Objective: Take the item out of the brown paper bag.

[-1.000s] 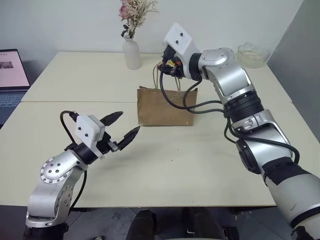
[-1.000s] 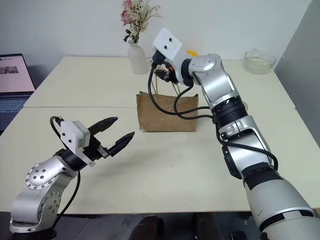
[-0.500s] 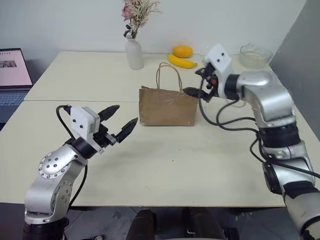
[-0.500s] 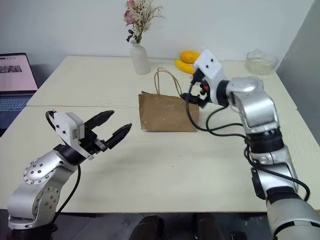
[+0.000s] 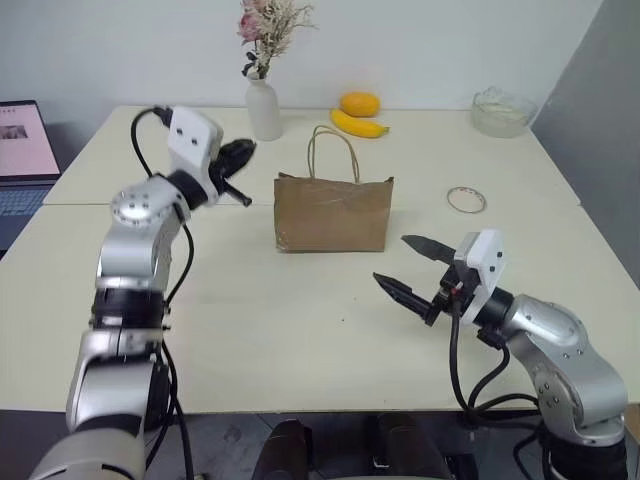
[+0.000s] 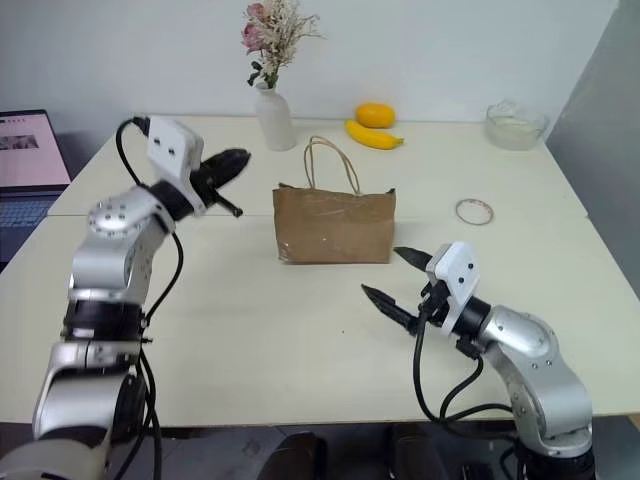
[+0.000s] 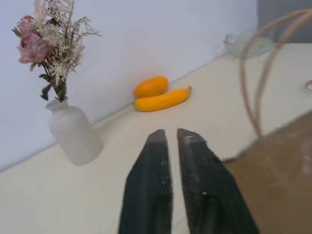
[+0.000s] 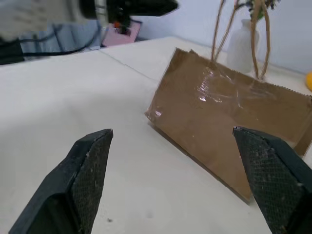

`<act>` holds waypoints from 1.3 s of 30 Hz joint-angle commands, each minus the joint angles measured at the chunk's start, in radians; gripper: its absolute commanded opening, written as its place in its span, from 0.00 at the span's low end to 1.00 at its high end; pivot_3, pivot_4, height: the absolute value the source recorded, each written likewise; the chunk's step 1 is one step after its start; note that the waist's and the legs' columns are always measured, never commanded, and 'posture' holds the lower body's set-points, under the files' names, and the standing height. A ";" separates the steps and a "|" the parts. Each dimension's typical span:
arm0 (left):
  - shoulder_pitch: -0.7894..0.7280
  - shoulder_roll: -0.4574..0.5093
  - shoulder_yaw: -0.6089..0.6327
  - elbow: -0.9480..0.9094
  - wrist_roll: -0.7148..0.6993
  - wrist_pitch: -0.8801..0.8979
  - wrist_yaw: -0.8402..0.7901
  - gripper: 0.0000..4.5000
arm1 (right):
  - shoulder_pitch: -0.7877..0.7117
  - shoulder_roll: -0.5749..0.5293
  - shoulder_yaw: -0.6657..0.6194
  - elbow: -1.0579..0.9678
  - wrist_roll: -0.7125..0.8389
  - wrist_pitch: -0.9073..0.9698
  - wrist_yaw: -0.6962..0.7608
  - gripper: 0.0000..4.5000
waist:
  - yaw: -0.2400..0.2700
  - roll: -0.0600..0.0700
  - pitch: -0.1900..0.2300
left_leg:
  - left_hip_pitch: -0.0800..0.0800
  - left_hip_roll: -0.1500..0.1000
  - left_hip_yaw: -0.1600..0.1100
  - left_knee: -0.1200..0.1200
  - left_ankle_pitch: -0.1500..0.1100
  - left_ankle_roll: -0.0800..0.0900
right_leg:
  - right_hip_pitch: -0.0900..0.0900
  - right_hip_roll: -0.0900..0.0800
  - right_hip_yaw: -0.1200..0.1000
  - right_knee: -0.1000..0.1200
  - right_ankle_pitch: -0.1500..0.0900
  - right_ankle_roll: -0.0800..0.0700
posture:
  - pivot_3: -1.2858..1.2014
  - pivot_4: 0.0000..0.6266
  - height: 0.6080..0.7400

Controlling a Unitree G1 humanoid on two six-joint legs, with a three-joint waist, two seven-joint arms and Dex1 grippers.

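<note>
The brown paper bag stands upright mid-table, its two loop handles sticking up and a shiny tape patch on the side facing me. The item is hidden. My left gripper is shut on nothing and hovers left of the bag at handle height, pointing toward it without touching; the left wrist view has its fingers pressed together beside a handle. My right gripper is open and empty, well above the table in front of the bag's right end, a short gap away.
A white vase of dried flowers stands behind the bag. A banana and an orange fruit lie at the back, a glass bowl at the far right corner. A thin ring lies right of the bag. A laptop sits far left.
My right arm pulled back from above the bag's top down to the near side of the table. My left arm rose and reached forward beside the handles, and its gripper shut.
</note>
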 commanded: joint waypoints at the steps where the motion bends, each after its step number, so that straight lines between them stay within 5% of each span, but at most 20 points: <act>1: -0.168 -0.010 -0.064 0.337 0.127 -0.187 -0.022 0.01 | 0.023 0.006 -0.040 -0.092 0.060 0.000 -0.067 0.92 | -0.003 -0.001 0.000 | 0.000 0.000 0.001 0.000 0.000 0.000 | 0.000 0.000 0.001 0.000 0.000 0.000 | 0.52 0.24 1.00; 8: -0.321 -0.089 -0.138 0.678 0.254 -0.330 -0.083 0.01 | 0.050 -0.045 -0.057 -0.128 0.111 0.029 -0.133 0.92 | 0.000 -0.002 0.000 | -0.002 0.000 0.004 0.000 0.000 0.000 | -0.001 0.000 0.001 -0.002 0.000 0.000 | 0.52 0.24 1.00; 20: -0.257 -0.054 -0.127 0.642 0.233 -0.420 -0.610 0.01 | 0.177 -0.196 -0.181 -0.157 0.267 0.060 -0.119 0.92 | -0.001 -0.003 0.000 | -0.002 0.001 0.007 0.000 0.000 0.000 | -0.001 0.001 0.003 -0.002 0.000 0.000 | 0.52 0.24 1.00; 23: -0.187 -0.022 -0.120 0.530 0.183 -0.414 -0.770 0.01 | 0.204 -0.249 -0.218 -0.142 0.295 0.050 -0.083 0.92 | -0.003 -0.003 0.000 | -0.002 0.002 0.007 0.000 0.000 0.000 | -0.001 0.001 0.004 -0.002 0.000 0.000 | 0.52 0.24 1.00; 27: 0.039 0.031 -0.138 0.151 0.078 -0.277 -0.923 0.01 | 0.215 -0.306 -0.245 -0.098 0.315 0.024 -0.034 0.92 | -0.007 -0.003 -0.001 | -0.001 0.005 0.007 0.000 0.000 0.000 | 0.000 0.000 0.006 -0.001 0.000 0.000 | 0.52 0.24 1.00; 33: 0.313 0.105 -0.175 -0.259 0.036 -0.191 -0.935 0.01 | 0.203 -0.342 -0.225 -0.058 0.320 -0.009 0.008 0.92 | -0.008 -0.003 -0.002 | 0.001 0.005 0.005 0.001 0.000 0.000 | 0.001 0.000 0.006 0.001 0.000 0.000 | 0.52 0.24 1.00; 39: 0.391 0.177 -0.109 -0.467 0.000 -0.114 -0.841 0.04 | 0.231 -0.403 -0.237 -0.060 0.324 -0.022 0.064 0.92 | -0.001 -0.003 -0.001 | 0.002 0.005 0.006 0.003 0.000 0.000 | 0.001 0.001 0.005 0.005 0.001 -0.001 | 0.52 0.24 1.00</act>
